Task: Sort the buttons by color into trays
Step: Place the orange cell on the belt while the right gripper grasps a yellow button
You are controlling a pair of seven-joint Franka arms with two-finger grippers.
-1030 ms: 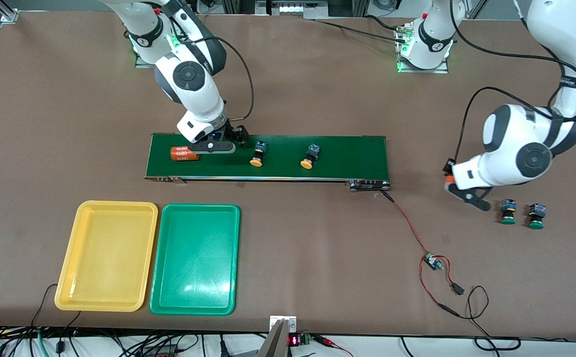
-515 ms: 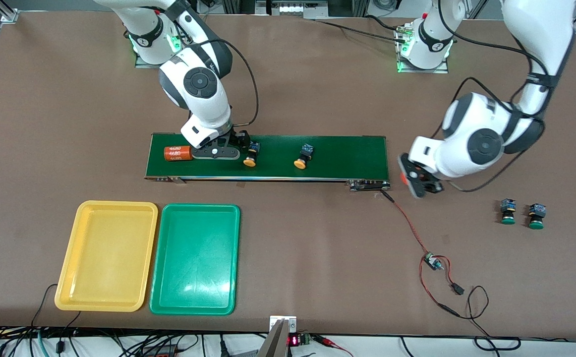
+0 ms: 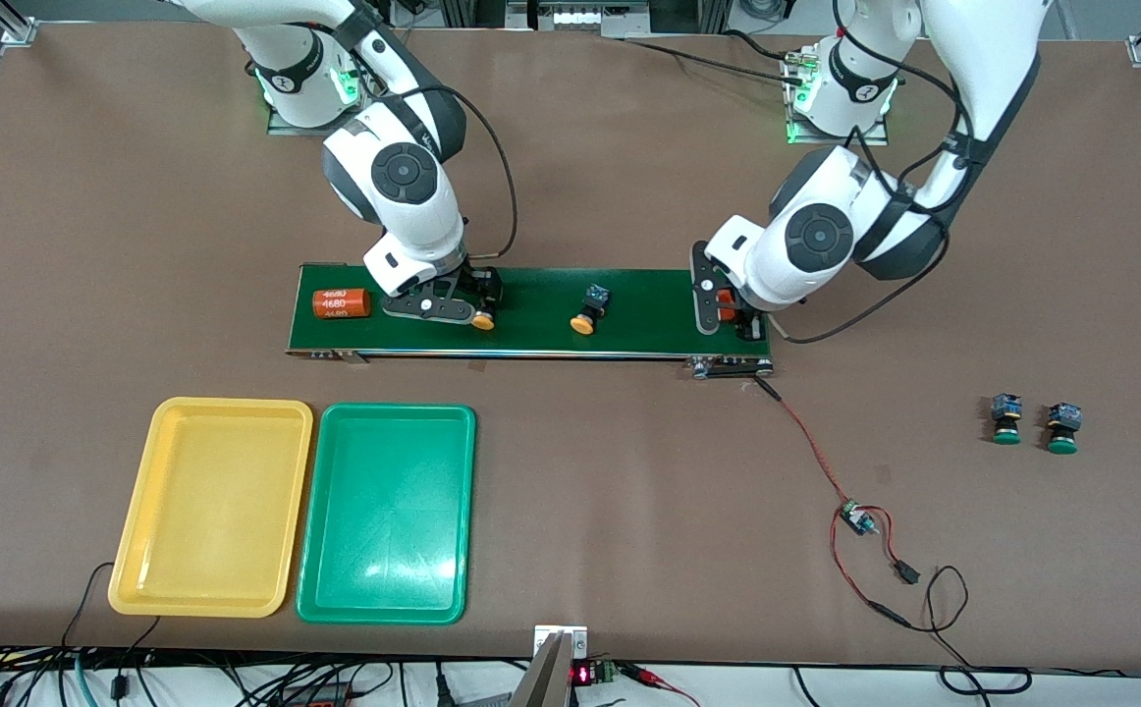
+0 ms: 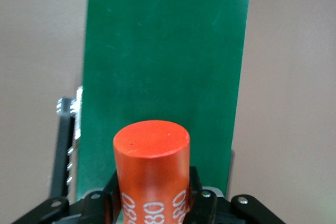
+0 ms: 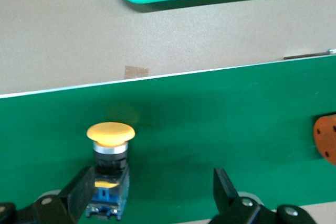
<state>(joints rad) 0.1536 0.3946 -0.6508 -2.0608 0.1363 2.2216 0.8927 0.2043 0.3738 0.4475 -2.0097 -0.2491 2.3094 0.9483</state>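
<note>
Four buttons: two orange-capped (image 3: 481, 318) (image 3: 587, 314) on the conveyor belt (image 3: 629, 339), two green-capped (image 3: 1004, 420) (image 3: 1061, 429) on the table toward the left arm's end. We judge them light, rigid, slick-capped — best pinched across the body. Right gripper (image 5: 149, 190) low over the belt, fingers spread around one; left gripper (image 3: 725, 309) over the belt's end, pinching an orange "4680" cylinder (image 4: 151, 171).
</note>
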